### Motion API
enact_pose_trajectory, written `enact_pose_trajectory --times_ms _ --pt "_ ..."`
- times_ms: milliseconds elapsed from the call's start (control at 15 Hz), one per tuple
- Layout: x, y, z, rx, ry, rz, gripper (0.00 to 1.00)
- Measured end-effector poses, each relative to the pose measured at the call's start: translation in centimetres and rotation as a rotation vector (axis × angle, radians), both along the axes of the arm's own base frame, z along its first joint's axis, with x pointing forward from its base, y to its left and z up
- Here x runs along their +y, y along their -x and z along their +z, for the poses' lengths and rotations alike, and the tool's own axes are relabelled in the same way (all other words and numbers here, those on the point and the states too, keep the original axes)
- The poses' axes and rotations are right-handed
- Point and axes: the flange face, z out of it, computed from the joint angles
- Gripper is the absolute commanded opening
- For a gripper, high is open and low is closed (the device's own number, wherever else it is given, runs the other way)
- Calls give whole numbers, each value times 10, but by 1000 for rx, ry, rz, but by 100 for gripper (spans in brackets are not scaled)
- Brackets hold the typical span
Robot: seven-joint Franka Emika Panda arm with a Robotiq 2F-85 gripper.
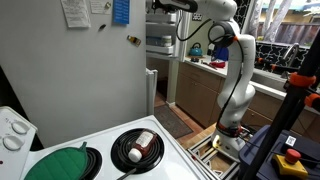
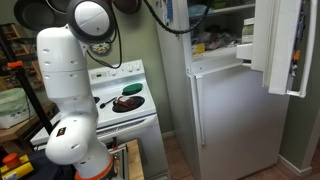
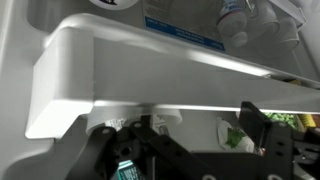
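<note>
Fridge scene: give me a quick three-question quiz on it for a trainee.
1. True or false: the fridge's upper door stands open.
2. In the wrist view the claw is: A open, B shut on a bottle, C shut on a cloth.
3. Fill in: the red bottle sits on the ____.
Key: 1 true; 2 A; 3 stove.
</note>
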Motion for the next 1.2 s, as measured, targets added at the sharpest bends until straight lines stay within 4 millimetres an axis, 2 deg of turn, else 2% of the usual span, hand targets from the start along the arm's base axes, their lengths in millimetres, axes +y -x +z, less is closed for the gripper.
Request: enact_pose_trajectory --times_ms 67,133,533,600,667,733,800,933,1200 --pt "-1 -1 -1 6 1 -4 63" --pt "-2 -1 -2 10 3 -8 60" --pt "-3 4 7 -1 1 -14 16" --pt "-3 5 9 -4 0 -14 21" --pt "-4 6 10 -8 -1 -15 50" --pt "-4 6 11 -11 1 -17 46" --pt "-6 5 11 -12 2 -21 47" --pt "-9 4 11 -16 0 -33 60" --pt "-17 -1 7 -17 5 -62 91"
